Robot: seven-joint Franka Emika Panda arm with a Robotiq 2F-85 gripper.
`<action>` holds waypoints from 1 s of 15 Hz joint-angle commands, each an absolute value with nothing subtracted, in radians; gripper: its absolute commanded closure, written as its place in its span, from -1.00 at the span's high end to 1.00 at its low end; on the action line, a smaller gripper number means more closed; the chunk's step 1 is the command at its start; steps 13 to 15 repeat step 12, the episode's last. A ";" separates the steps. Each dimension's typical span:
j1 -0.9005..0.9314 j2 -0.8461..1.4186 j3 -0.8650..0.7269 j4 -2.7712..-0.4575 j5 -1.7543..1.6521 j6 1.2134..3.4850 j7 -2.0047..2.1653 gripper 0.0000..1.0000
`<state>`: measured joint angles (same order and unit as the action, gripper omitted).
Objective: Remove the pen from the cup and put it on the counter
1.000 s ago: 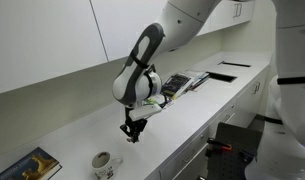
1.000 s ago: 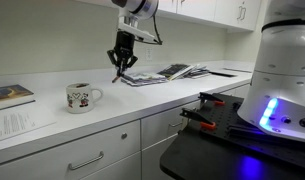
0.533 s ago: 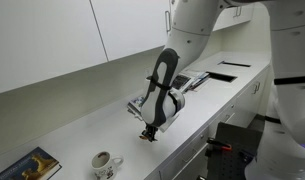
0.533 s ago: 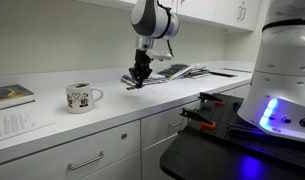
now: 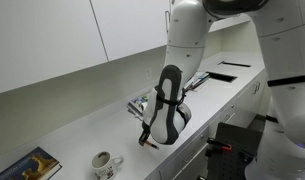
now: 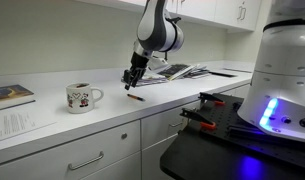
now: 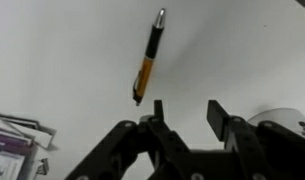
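The pen [image 6: 135, 98] lies flat on the white counter [image 6: 52, 122], right of the cup [image 6: 82, 97]. In the wrist view the pen [image 7: 147, 57] shows as a thin orange-and-dark stick on the counter [image 7: 62, 60], just beyond my fingertips. My gripper [image 7: 187, 105] is open and empty. In both exterior views it [image 6: 130, 77] hovers just above the pen, apart from it. The cup [image 5: 104, 163] is a white mug with dark marks, standing upright near the counter's front edge [image 5: 87, 125]. The arm leaves most of the pen visible in this exterior view.
A book [image 6: 7, 95] and paper sheets [image 6: 12, 126] lie left of the cup. Open magazines [image 6: 172, 72] lie further along the counter and show in the wrist view [image 7: 12, 140]. A dark inset panel [image 5: 224, 75] sits at the far end. White wall cabinets hang above.
The arm swung away from the cup and came down to the counter with the pen. The gripper has opened and the pen now lies on the counter.
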<state>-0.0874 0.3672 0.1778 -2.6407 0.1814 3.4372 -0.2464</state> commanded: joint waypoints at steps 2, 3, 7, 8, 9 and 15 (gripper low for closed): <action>0.028 0.231 0.015 -2.649 0.169 3.123 -0.067 0.87; 0.066 0.203 -0.051 -2.636 0.154 3.044 -0.032 0.96; 0.106 0.116 -0.154 -2.568 -0.008 2.734 0.212 1.00; 0.093 0.094 -0.120 -2.550 -0.007 2.669 0.235 1.00; 0.089 0.082 -0.097 -2.536 -0.009 2.630 0.267 1.00; 0.086 0.057 -0.034 -2.516 -0.006 2.639 0.328 1.00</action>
